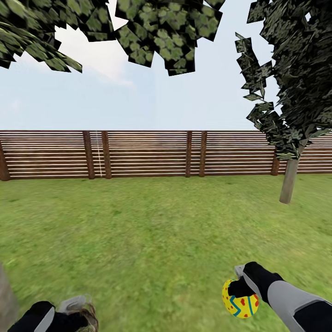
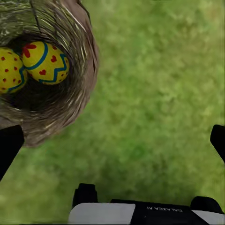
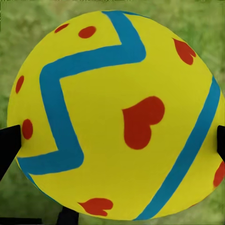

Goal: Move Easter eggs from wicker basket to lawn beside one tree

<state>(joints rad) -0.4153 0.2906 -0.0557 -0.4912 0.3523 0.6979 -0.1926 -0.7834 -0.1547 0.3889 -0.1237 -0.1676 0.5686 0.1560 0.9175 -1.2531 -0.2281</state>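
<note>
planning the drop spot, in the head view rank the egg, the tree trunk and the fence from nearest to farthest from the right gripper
1. The egg, clamped in the right gripper, low at the right.
2. The tree trunk, ahead on the lawn, far right.
3. The fence, behind the trunk, running across the back of the lawn.

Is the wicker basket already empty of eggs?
No, two eggs lie inside the wicker basket in the left wrist view.
</note>
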